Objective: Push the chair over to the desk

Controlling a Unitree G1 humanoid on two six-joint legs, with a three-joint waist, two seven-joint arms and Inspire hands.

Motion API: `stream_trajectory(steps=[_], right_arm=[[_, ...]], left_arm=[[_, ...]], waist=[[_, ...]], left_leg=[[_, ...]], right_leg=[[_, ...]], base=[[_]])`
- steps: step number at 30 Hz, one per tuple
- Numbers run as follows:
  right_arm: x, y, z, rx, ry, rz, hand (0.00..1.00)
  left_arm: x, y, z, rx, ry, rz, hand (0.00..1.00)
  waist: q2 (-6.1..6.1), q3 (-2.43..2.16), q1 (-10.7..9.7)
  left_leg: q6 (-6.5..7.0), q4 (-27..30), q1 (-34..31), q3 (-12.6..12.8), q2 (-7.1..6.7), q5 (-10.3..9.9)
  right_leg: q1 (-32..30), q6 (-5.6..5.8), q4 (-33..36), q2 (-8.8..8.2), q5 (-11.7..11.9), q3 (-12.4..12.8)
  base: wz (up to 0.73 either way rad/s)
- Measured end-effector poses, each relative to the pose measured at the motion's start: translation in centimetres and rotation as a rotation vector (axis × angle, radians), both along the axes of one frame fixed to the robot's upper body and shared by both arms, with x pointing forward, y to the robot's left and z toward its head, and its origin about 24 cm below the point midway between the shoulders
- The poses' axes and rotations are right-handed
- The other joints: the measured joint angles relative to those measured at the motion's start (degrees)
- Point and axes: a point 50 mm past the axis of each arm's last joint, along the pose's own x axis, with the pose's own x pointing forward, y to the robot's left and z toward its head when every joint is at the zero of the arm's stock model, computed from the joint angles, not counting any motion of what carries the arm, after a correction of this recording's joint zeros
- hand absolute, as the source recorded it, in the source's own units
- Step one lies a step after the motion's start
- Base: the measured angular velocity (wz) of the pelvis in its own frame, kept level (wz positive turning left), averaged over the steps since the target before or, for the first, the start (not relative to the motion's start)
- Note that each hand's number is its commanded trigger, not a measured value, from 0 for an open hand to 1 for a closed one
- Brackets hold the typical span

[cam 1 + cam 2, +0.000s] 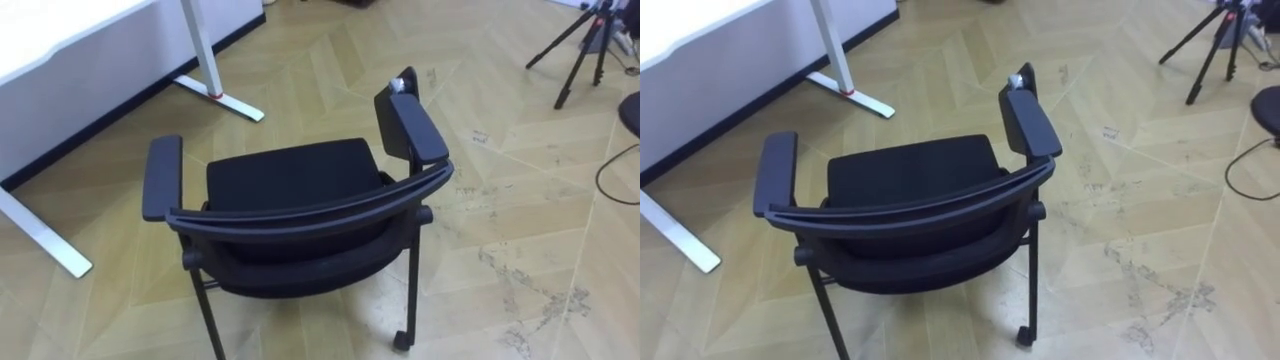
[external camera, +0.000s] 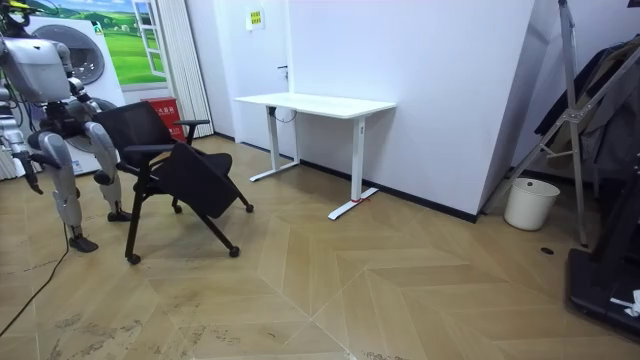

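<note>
Standing just behind the black chair (image 1: 300, 215), whose backrest faces it, likely ready for pushing toward the white surface (image 2: 315, 103), the robot's right hand (image 2: 30, 180) hangs low; its grip I cannot tell.

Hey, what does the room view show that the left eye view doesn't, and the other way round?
Room view: the robot standing behind the chair, the whole white desk against the wall, a white bucket and a red box.
Left eye view: the seat from above, and black tripod legs on the floor ahead.
Both: the black chair, the desk's white foot with its red mark, and the wooden floor.
</note>
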Motion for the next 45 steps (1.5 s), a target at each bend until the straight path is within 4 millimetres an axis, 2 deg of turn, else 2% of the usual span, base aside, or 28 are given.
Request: stream_trajectory(steps=[2, 3, 6, 7, 8, 13, 16, 21, 25, 28, 35, 40, 45], right_arm=[[-0.1, -0.4, 0.1, -0.019, 0.009, 0.015, 0.0], [-0.2, -0.5, 0.1, -0.024, 0.011, 0.015, 0.0], [-0.2, -1.1, 0.3, -0.048, 0.022, 0.044, 0.0], [-0.2, -1.5, 0.4, -0.058, 0.024, 0.043, 0.0], [-0.2, -1.7, 0.4, -0.062, 0.024, 0.037, 0.0], [-0.5, -2.9, 0.8, -0.106, 0.039, 0.033, 0.0], [-0.3, -3.4, 1.0, -0.131, 0.031, 0.024, 0.0], [0.7, -3.3, 1.2, -0.13, -0.01, 0.037, 0.0], [1.4, -3.1, 1.2, -0.108, -0.028, 0.032, 0.0], [1.4, -3.0, 1.1, -0.108, -0.024, 0.038, 0.0], [1.0, -2.6, 0.9, -0.078, -0.021, 0.027, 0.0], [1.3, -2.4, 0.9, -0.069, -0.035, 0.03, 0.0], [1.4, -2.3, 0.8, -0.067, -0.031, 0.034, 0.0]], left_arm=[[0.6, 1.0, 0.4, 0.094, 0.014, -0.069, 0.0], [0.9, 1.3, 0.6, 0.12, 0.013, -0.095, 0.0], [2.4, 2.6, 1.2, 0.231, 0.019, -0.227, 0.0], [3.3, 3.0, 1.5, 0.276, 0.011, -0.27, 0.0], [3.8, 3.2, 1.8, 0.298, -0.001, -0.29, 0.0], [9.3, 6.0, 5.3, 0.575, -0.133, -0.52, 0.0], [12.1, 6.7, 7.7, 0.727, -0.215, -0.591, 0.0], [15.5, 5.2, 10.1, 0.862, -0.328, -0.725, 0.0], [18.0, 3.2, 11.8, 0.953, -0.385, -0.871, 0.0], [19.1, 2.1, 13.1, 1.012, -0.429, -0.95, 0.0], [20.1, 0.8, 14.6, 1.065, -0.485, -1.028, 0.0], [20.8, -0.4, 15.7, 1.085, -0.538, -1.074, 0.0], [21.3, -1.5, 16.5, 1.099, -0.569, -1.124, 0.0]], waist=[[0.65, -0.09, -0.1], [0.37, -0.03, -0.1], [0.86, -0.02, 0.0], [1.61, -0.18, -0.2], [1.76, -0.17, -0.2], [3.05, -0.19, -0.3], [3.79, -0.3, -0.8], [4.75, -0.18, -1.9], [4.85, -0.25, -3.1], [4.73, -0.24, -3.5], [4.4, -0.3, -3.9], [3.86, -0.36, -4.2], [3.83, -0.35, -4.8]], left_leg=[[0.0, 0.0, 0.0, -0.2, 0.01, 0.0], [0.0, 0.0, 0.0, -0.3, 0.01, 0.0], [0.09, -0.1, -0.1, -0.3, 0.02, -0.1], [0.51, -0.2, 0.0, -0.3, 0.11, -0.5], [0.52, -0.2, 0.0, -0.3, 0.09, -0.5], [0.63, -0.3, 0.0, 0.0, 0.0, -0.6], [0.64, -0.5, 0.0, 0.2, -0.06, -0.6], [0.65, -0.6, 0.0, 0.3, -0.3, -0.5], [0.66, -0.4, -0.1, 0.3, -0.33, -0.5], [0.66, -0.4, -0.1, 0.3, -0.33, -0.5], [0.66, -0.4, -0.2, 0.4, -0.34, -0.5], [0.66, -0.4, -0.2, 0.4, -0.41, -0.5], [0.66, -0.4, -0.2, 0.4, -0.43, -0.5]], right_leg=[[0.1, 0.0, 0.1, 0.0, 0.0, -0.1], [0.1, 0.0, 0.1, 0.0, 0.0, 0.0], [0.2, -0.01, 0.2, 0.04, 0.0, 0.2], [0.0, 0.0, 0.1, 0.13, 0.0, 0.2], [-0.1, 0.03, 0.1, 0.12, 0.0, 0.2], [0.0, 0.06, 0.9, 0.15, 0.2, 0.9], [-0.4, 0.06, 0.9, 0.08, 0.2, 1.2], [-0.4, 0.23, 1.0, -0.1, 0.0, 1.4], [-0.6, 0.23, 0.9, -0.17, 0.0, 1.4], [-0.6, 0.23, 0.8, -0.17, 0.0, 1.4], [-0.5, 0.23, 0.1, -0.08, 0.1, 1.7], [-0.3, 0.23, 0.0, -0.09, 0.1, 1.9], [-0.2, 0.23, -0.1, -0.09, 0.1, 2.1]], base=[[0.05], [0.03], [0.0], [0.0], [0.0], [-0.03], [-0.05], [0.0], [0.0], [0.0], [0.0], [0.02], [0.0]])
